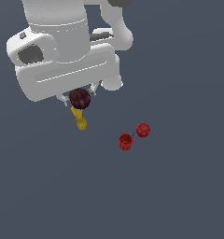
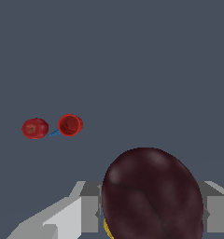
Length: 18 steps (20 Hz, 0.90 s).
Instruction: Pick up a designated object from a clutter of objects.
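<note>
The dark maroon bumpy ball (image 1: 80, 99) sits between the fingers of my gripper (image 1: 79, 100), which is shut on it and holds it above the grey floor. In the wrist view the ball (image 2: 153, 196) fills the space between the grey fingers (image 2: 88, 207). The yellow bottle-like piece (image 1: 79, 118) lies just below the ball in the exterior view; only a yellow sliver (image 2: 106, 228) shows in the wrist view. The red cup (image 1: 125, 141) and the red ball (image 1: 143, 130) lie together toward the exterior view's right, apart from the gripper.
A small blue bit (image 1: 133, 135) lies between the red cup (image 2: 70, 125) and the red ball (image 2: 35, 128). The arm's white body (image 1: 62, 51) fills the upper left of the exterior view. The floor (image 1: 179, 196) is flat dark grey.
</note>
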Each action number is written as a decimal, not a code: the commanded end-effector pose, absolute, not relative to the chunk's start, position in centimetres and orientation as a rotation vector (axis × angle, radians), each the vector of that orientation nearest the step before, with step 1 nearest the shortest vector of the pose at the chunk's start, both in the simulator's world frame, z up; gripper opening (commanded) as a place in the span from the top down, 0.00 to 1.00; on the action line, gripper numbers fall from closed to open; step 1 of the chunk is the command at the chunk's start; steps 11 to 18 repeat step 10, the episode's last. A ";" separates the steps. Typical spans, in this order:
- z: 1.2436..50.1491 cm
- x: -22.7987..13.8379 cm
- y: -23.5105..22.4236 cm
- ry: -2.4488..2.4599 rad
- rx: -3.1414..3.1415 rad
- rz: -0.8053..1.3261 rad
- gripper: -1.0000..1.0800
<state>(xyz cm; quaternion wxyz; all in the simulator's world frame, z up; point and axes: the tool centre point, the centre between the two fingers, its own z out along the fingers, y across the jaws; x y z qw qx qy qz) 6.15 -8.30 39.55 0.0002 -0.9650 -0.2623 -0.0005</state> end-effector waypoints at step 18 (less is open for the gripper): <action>41.6 6.0 -9.4 -0.825 -3.031 0.000 1.00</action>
